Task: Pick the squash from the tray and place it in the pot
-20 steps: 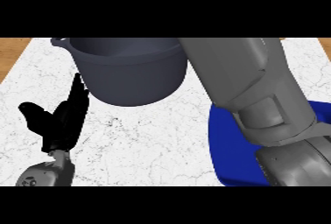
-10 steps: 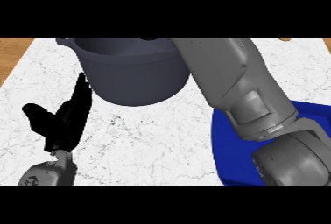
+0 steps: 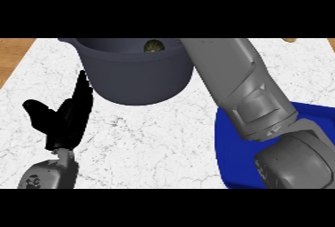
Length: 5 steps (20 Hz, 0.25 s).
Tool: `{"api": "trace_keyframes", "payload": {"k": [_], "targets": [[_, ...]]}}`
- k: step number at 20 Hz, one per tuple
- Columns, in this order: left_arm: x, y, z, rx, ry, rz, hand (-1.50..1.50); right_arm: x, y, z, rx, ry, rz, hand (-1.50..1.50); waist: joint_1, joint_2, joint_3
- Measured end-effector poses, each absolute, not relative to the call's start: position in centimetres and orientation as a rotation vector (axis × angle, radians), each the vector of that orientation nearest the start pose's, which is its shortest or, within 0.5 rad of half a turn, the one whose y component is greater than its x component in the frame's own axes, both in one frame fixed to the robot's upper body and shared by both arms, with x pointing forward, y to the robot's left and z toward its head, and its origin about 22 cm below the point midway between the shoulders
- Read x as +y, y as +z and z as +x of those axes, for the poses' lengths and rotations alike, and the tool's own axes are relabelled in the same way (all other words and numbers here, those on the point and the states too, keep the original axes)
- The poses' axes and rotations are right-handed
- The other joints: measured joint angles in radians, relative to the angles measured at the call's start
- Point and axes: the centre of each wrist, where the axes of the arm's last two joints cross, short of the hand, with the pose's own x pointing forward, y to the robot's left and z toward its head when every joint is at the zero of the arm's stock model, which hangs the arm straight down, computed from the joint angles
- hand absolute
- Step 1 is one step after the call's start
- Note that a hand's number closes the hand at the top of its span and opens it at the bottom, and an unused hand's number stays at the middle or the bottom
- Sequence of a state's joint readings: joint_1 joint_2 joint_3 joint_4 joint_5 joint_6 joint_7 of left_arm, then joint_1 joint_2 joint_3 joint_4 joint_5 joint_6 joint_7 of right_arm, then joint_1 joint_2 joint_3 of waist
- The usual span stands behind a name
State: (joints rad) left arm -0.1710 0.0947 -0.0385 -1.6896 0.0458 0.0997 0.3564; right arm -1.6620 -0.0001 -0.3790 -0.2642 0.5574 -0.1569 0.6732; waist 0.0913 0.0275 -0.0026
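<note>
I saw squash (image 3: 153, 45) inside grey pot (image 3: 134, 75) | left hand (image 3: 62, 119) open, empty, resting beside pot | right hand out of view | blue tray (image 3: 229, 146) at right

A grey pot (image 3: 137, 75) stands at twelve o'clock on the white marbled desk (image 3: 150, 146), with the squash (image 3: 153, 45) showing inside by its near rim. The right forearm (image 3: 245, 93) crosses from five o'clock towards the pot; its hand is hidden. A blue tray (image 3: 229, 155) lies at four o'clock. The left hand (image 3: 65, 119) rests at eight o'clock, fingers (image 3: 82, 95) straight, pointing up.
</note>
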Motion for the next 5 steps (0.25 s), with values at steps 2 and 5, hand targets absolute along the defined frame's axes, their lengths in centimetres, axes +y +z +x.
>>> {"api": "trace_keyframes", "payload": {"k": [2,5], "targets": [[22.11,7.19,27.21,-1.490,-0.030,0.025,0.00,-1.50,27.87,45.42,-1.262,0.382,-0.422,-1.50,-0.005,-0.001,0.000],[22.25,6.95,26.89,-1.491,-0.023,0.027,0.00,-2.06,27.81,45.59,-1.326,0.261,-0.450,-1.50,-0.014,-0.002,0.001]]}}
